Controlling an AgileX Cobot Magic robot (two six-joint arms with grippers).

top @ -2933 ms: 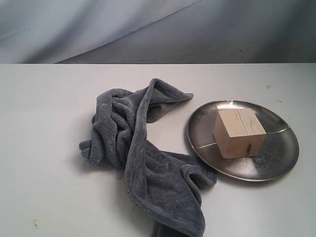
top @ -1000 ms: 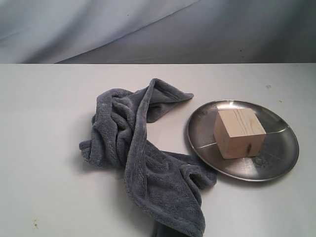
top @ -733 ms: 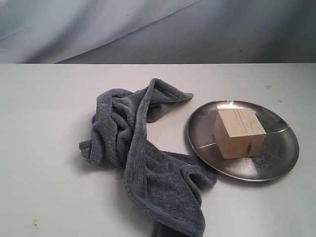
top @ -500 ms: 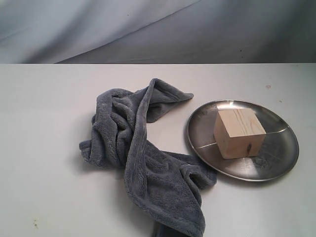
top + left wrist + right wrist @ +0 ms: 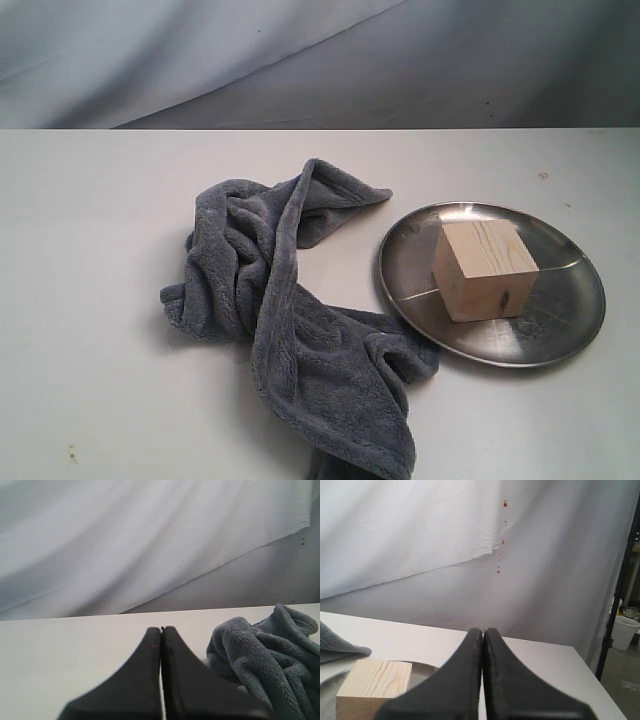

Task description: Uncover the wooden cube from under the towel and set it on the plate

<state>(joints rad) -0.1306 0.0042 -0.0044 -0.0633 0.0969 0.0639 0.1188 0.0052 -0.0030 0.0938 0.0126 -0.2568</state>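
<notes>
The pale wooden cube (image 5: 483, 268) stands uncovered on the shiny steel plate (image 5: 560, 325) at the right of the table; the right wrist view also catches the cube (image 5: 374, 685) and the plate (image 5: 422, 672). The dark blue-grey towel (image 5: 290, 320) lies crumpled to the left of the plate, its lower fold touching the rim. Neither arm appears in the exterior view. My left gripper (image 5: 161, 630) is shut on nothing, with the towel (image 5: 265, 655) off to one side. My right gripper (image 5: 483, 631) is shut and empty too, held back from the cube.
The white table (image 5: 90, 250) runs out to a grey cloth backdrop (image 5: 300, 60). In the right wrist view a dark stand (image 5: 620, 580) and a white bucket (image 5: 625, 630) are beyond the table's far side.
</notes>
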